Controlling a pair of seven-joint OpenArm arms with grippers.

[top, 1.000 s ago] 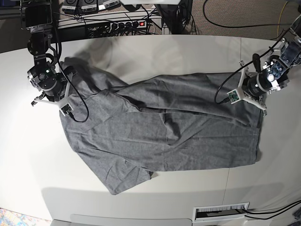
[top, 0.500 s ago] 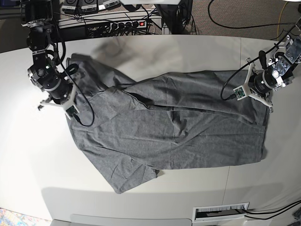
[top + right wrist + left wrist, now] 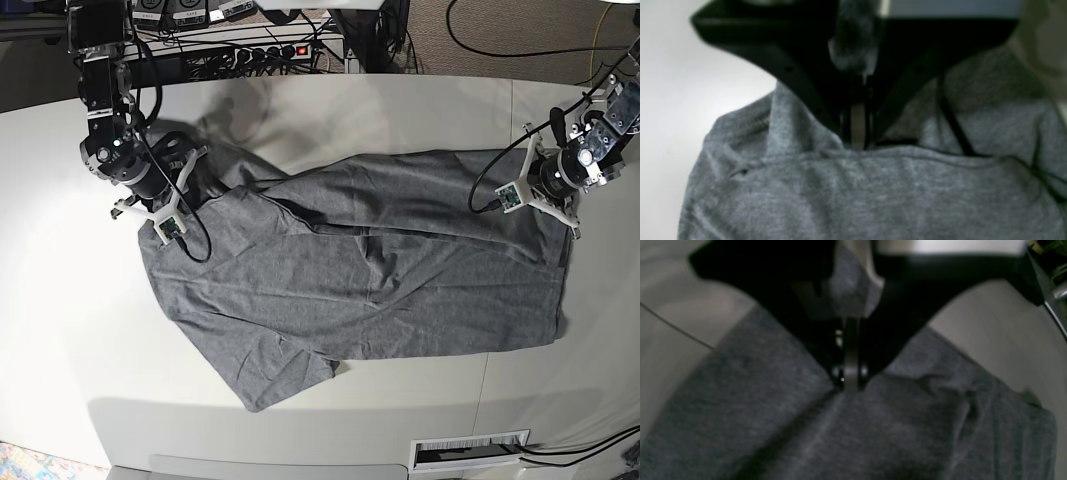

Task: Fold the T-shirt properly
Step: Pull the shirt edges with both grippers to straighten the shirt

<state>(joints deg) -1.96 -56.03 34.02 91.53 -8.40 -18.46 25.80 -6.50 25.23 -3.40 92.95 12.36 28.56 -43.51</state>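
Cloth fills the left wrist view: the left gripper (image 3: 850, 381) is clamped on the T-shirt (image 3: 873, 426), jaws together. In the right wrist view, the right gripper (image 3: 857, 140) pinches the T-shirt (image 3: 873, 196) at a hemmed edge. From the base view, the T-shirt (image 3: 370, 280) lies spread on the table (image 3: 80, 330), a gripper at each end.

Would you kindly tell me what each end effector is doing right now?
Left end effector: closed on the T-shirt.
Right end effector: closed on the T-shirt.
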